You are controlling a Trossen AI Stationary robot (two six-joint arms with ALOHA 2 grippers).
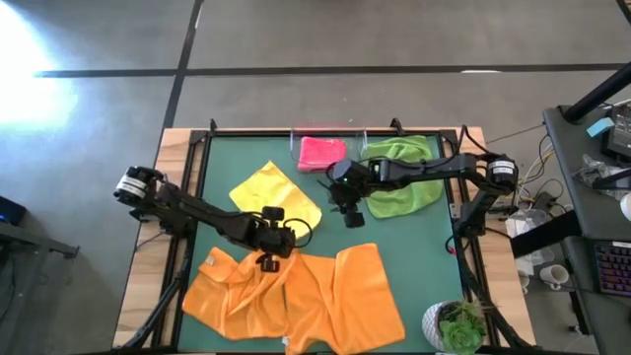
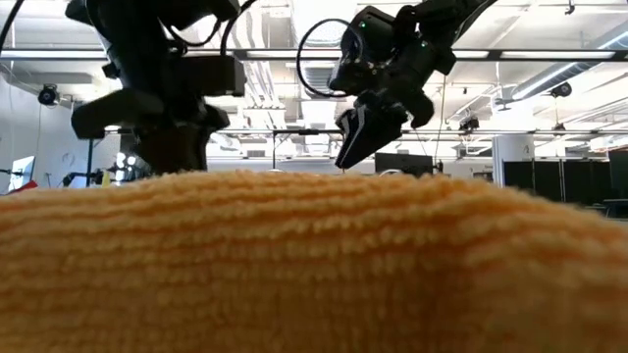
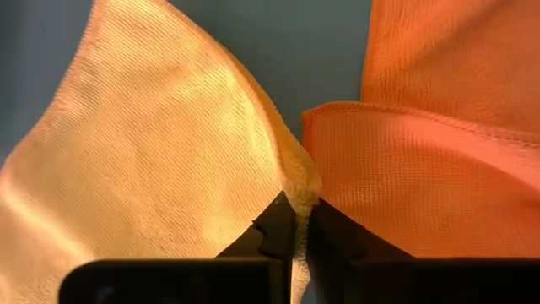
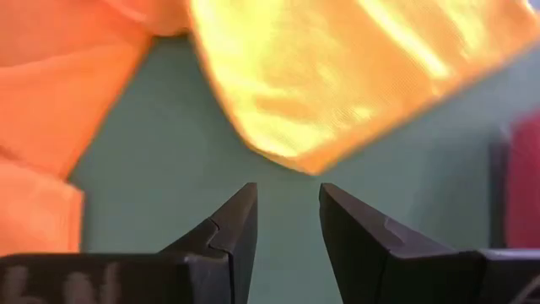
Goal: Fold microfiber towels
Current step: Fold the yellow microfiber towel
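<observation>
Two orange microfiber towels [image 1: 296, 301] lie crumpled and overlapping at the near side of the green mat. My left gripper [image 1: 268, 260] is at their far edge, shut on the near corner of a yellow towel. The yellow towel [image 1: 278, 194] lies near the mat's middle. Beyond it a pink towel [image 1: 321, 153] and a green towel [image 1: 402, 177] lie at the far side. My right gripper [image 1: 352, 217] hovers open over bare mat next to the yellow towel [image 4: 337, 76], with nothing between its fingers [image 4: 240, 219]. My left gripper pinches a raised corner of the yellow towel between its two fingertips, coming from above and slanting down. The cloth rises to a peak at the fingers and falls away on both sides. Its other parts [image 1: 237, 296] lie on the mat. One layer or several, I cannot tell.
A clear plastic tray [image 1: 357, 138] stands at the far edge by the pink towel. A potted plant [image 1: 458, 325] sits at the near right corner. Bare green mat [image 1: 414, 247] shows right of the orange towels. In the low view orange cloth [image 2: 314, 265] fills the foreground.
</observation>
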